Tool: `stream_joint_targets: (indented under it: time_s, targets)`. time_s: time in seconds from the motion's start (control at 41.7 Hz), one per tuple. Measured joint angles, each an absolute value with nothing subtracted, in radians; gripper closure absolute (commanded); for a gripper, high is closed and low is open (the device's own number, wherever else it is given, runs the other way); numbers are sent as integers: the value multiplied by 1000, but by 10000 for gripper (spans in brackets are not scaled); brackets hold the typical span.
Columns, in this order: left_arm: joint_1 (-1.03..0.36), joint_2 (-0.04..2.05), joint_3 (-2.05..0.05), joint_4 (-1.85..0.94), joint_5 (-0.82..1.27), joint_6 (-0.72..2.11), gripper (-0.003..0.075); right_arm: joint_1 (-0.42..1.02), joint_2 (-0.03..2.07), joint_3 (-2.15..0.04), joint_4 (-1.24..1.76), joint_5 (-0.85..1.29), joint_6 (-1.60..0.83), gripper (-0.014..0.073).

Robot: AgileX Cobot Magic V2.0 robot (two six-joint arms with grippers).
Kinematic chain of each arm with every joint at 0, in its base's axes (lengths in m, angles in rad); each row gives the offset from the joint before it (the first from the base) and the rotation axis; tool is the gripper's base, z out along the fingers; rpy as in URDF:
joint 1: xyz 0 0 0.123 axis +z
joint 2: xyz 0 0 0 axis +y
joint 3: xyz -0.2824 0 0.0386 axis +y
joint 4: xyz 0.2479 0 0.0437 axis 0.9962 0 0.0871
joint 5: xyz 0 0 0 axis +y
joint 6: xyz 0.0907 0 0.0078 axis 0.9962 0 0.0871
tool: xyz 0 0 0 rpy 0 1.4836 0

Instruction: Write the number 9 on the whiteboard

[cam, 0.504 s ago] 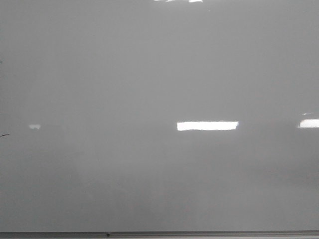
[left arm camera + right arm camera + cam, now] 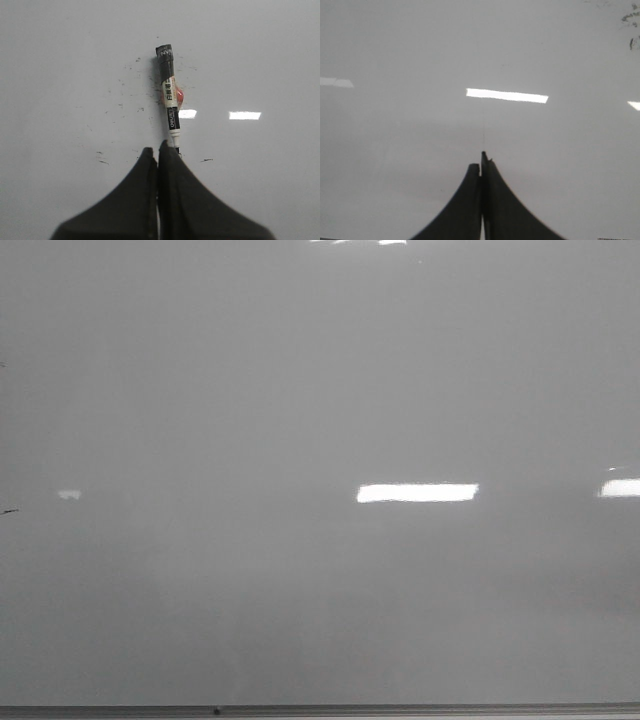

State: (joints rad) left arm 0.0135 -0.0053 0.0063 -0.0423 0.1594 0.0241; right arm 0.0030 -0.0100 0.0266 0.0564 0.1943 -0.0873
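The whiteboard (image 2: 300, 390) fills the front view, glossy pale grey with bright light reflections. No number 9 shows on it in any view. Neither gripper shows in the front view. In the left wrist view a black and white marker (image 2: 170, 100) lies on the board (image 2: 60, 75), its capped end pointing away. Its near end passes just behind the tip of my left gripper (image 2: 157, 150), whose jaws are pressed together with nothing between them. My right gripper (image 2: 481, 160) is shut and empty over bare board (image 2: 395, 150).
A thin grey metal edge strip (image 2: 400, 708) runs along the board's near edge. A small dark stray dash (image 2: 8, 511) sits at the far left. Scattered dark specks (image 2: 102, 160) surround the marker, and smudges (image 2: 630, 20) show in the right wrist view.
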Motion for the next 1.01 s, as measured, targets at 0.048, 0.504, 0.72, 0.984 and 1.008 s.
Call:
stream_joint_targets:
  time_s: [0.048,0.504,0.72,0.984,1.008]
  targets:
    - [13,-5,6,-42,159,24,739,3,-10,27,56,194,-87,662]
    - [13,-5,6,-42,159,24,739,3,-10,27,56,194,-87,662]
    - [13,-5,6,-42,159,24,739,3,-10,27,56,194,-87,662]
    - [13,-5,6,-42,134,24,739,3,-10,27,56,176,-87,662]
    - [13,-5,6,-42,122,24,739,3,-10,27,56,167,-87,662]
